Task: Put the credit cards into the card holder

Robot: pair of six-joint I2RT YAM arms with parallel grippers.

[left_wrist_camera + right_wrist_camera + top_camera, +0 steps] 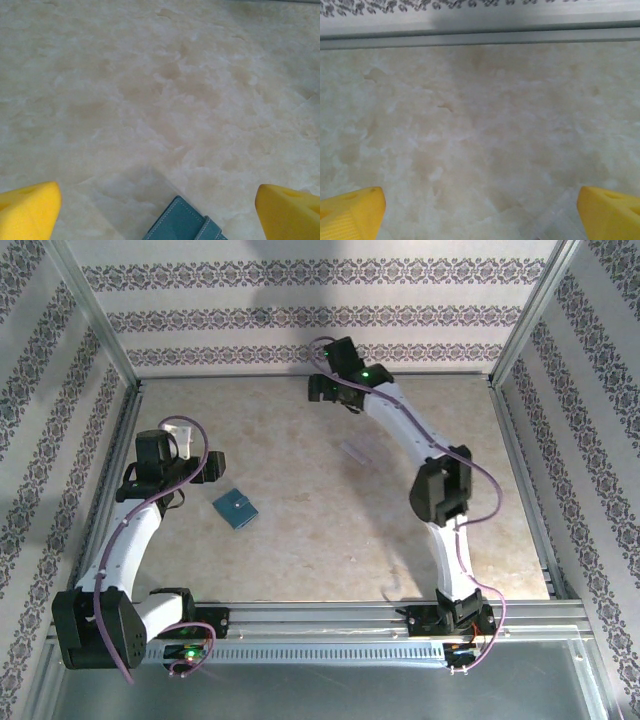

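Yellow fingertips (27,212) of my left gripper (159,212) stand wide apart at the bottom corners of its wrist view. They clamp nothing and touch nothing. Between them, at the bottom edge, a corner of the teal card holder (184,225) pokes in, lying flat on the pale marbled table (150,100).

From above, I see the card holder just to the right of the left gripper, on the left part of the table. A pale card (353,452) lies well apart from it, toward the middle, beside the right arm (440,490).

My right gripper (480,215) is spread just as wide and is empty, over table near the far rail (480,37). A faint see-through shape (550,220) sits low between its fingers; I cannot tell what it is.
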